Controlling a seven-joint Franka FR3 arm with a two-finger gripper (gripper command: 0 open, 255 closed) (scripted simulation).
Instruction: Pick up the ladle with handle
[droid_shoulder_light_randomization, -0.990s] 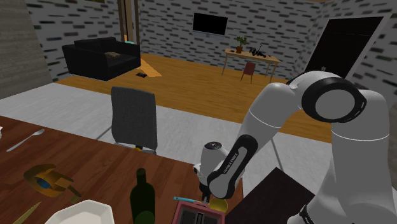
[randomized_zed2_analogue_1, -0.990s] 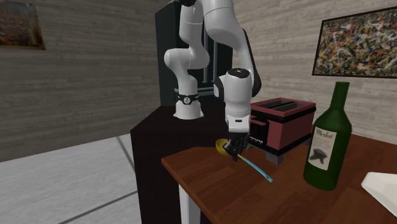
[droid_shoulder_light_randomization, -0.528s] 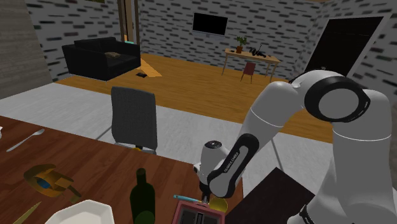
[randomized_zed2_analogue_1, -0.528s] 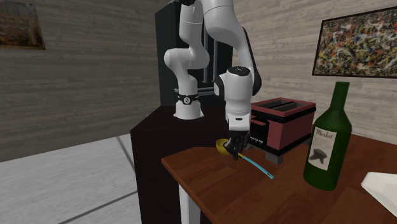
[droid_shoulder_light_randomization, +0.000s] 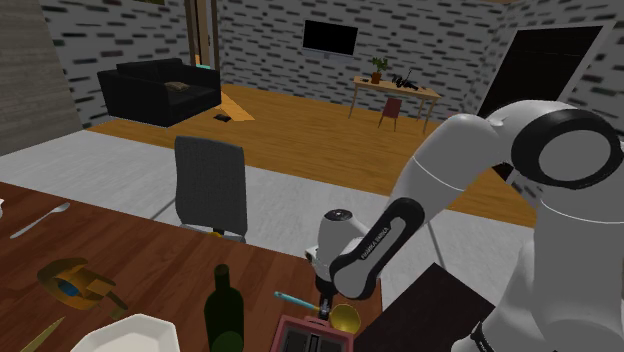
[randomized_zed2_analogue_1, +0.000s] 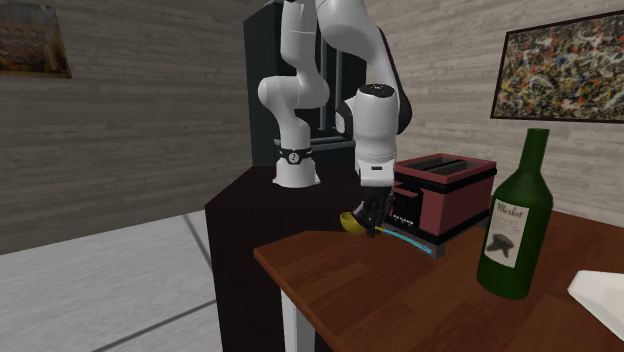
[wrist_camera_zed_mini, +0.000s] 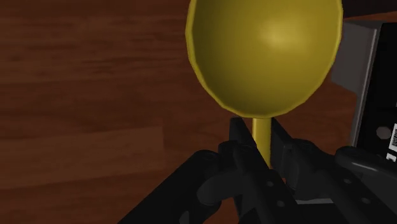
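Wrist view first: pincer (wrist_camera_zed_mini: 261, 139) pressed in on the thin yellow neck of the ladle (wrist_camera_zed_mini: 264, 57), one black finger (wrist_camera_zed_mini: 240, 137) on each side, both touching it. Not spread wide and not shut all the way, just pinching that neck right under the big yellow bowl. Brown worktop (wrist_camera_zed_mini: 95, 95) behind the bowl.

Second exterior view next: ladle hanging from the pincer, yellow bowl near the worktop's edge, blue handle pointing away toward the foot of the red toaster (randomized_zed2_analogue_1: 445, 190). Looks lifted a little off the wood. Hard to tell whether the far tip of the handle is clear or touching the toaster. Green bottle (randomized_zed2_analogue_1: 513, 225) well apart, further along.

So, by the look of it: grabbing done, lifting just begun. Left to do: raise the ladle higher, up and away from the toaster. Best to keep the pinch tight, so the long handle does not swing or slip out.
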